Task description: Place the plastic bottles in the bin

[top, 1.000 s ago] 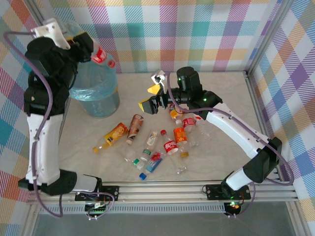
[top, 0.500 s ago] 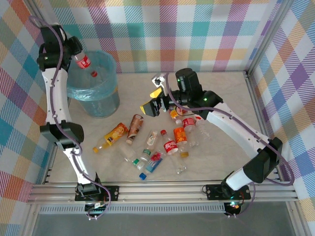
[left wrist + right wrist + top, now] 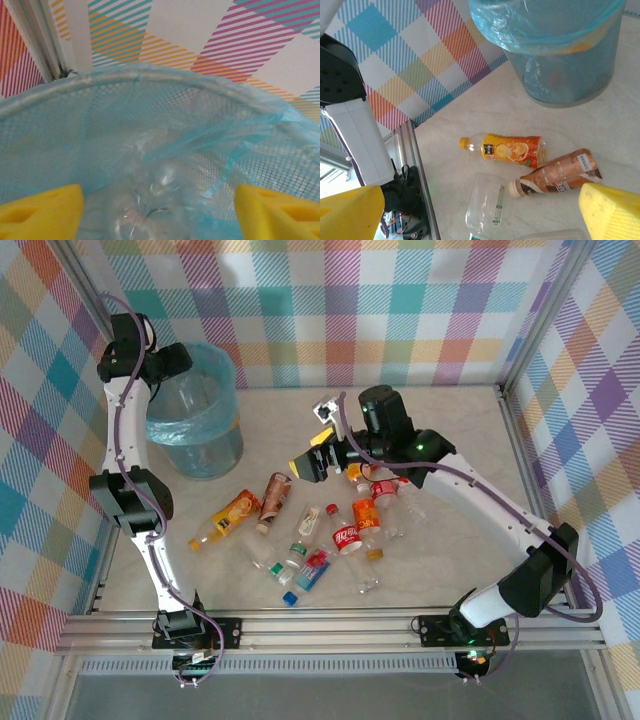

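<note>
Fingers (image 3: 40, 215) of the left gripper (image 3: 160, 220) yellow and wide apart, nothing between them. Right gripper (image 3: 480, 220) just the same: yellow pads (image 3: 612, 212) far apart, nothing held.

Seen from the top: left gripper (image 3: 165, 362) over the 10 o'clock edge of the bin (image 3: 200, 435), hiding a bit of the rim. Bin at 10 o'clock on the table (image 3: 480, 425). Right gripper (image 3: 310, 450) near the middle, at 12 o'clock of the plastic bottles (image 3: 345, 535). Bottles lying flat in a loose bunch toward 6 o'clock, well apart from the bin, some touching. Red, orange, blue and white labels in the bunch. Right arm (image 3: 450, 475) over the bottles at 2 o'clock of the bunch.

Seen from the left wrist: at a slant into the bin (image 3: 150, 82). Blue bag (image 3: 210, 135) against a net wall, and something shiny and see-through (image 3: 150, 200) at the bottom, too crumpled to tell what.

Seen from the right wrist: bin (image 3: 565, 80) at 1 o'clock, orange bottle (image 3: 512, 150) in the middle, brown bottle (image 3: 557, 177) just beside it at 4 o'clock, clear bottle (image 3: 485, 202) at 6 o'clock. White left arm (image 3: 355, 130) at 9 o'clock, beside the table's metal rail (image 3: 417, 170).
</note>
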Available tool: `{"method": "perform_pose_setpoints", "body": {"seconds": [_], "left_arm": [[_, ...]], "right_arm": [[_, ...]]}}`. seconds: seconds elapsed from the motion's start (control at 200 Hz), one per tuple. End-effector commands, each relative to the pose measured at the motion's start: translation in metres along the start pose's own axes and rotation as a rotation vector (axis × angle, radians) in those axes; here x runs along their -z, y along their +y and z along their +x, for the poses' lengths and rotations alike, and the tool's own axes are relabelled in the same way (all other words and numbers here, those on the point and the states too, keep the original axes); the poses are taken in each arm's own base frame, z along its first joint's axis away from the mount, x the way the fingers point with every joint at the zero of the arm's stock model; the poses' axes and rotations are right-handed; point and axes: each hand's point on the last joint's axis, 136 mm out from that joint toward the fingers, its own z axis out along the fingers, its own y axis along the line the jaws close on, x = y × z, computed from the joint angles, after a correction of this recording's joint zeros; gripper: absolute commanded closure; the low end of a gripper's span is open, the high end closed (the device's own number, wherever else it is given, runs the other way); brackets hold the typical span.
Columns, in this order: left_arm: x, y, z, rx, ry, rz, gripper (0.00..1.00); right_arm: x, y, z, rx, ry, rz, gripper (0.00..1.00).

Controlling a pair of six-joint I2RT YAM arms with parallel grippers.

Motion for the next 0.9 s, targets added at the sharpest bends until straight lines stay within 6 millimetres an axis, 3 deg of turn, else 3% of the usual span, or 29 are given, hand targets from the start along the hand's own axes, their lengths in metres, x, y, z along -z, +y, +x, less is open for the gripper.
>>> {"method": "perform_pose_setpoints", "body": {"seconds": [0.0, 0.19, 0.37, 0.5, 0.6, 0.725, 0.895], "left_arm": [[0.007, -0.007, -0.010, -0.014, -0.033, 0.028, 0.15], [0.052, -0.025, -0.041, 0.000, -0.121, 0.090, 0.16], [0.132, -0.060, -0.063, -0.046, -0.244, 0.168, 0.17], [0.185, -0.094, -0.058, -0.109, -0.294, 0.230, 0.17], [0.215, -0.122, -0.040, -0.154, -0.297, 0.295, 0.17], [0.241, -0.160, -0.002, -0.242, -0.275, 0.384, 0.18], [0.247, -0.200, 0.076, -0.338, -0.179, 0.506, 0.19]], "right_arm": [[0.007, 0.006, 0.000, 0.003, -0.007, 0.006, 0.01], [0.013, 0.004, -0.009, 0.042, -0.013, 0.053, 0.01], [0.027, -0.017, -0.014, 0.046, -0.010, 0.212, 0.00], [0.038, -0.039, -0.007, -0.001, 0.017, 0.317, 0.00], [0.047, -0.059, 0.008, -0.079, 0.054, 0.386, 0.00], [0.060, -0.086, 0.035, -0.179, 0.109, 0.469, 0.00], [0.072, -0.118, 0.080, -0.307, 0.197, 0.550, 0.03]]}}
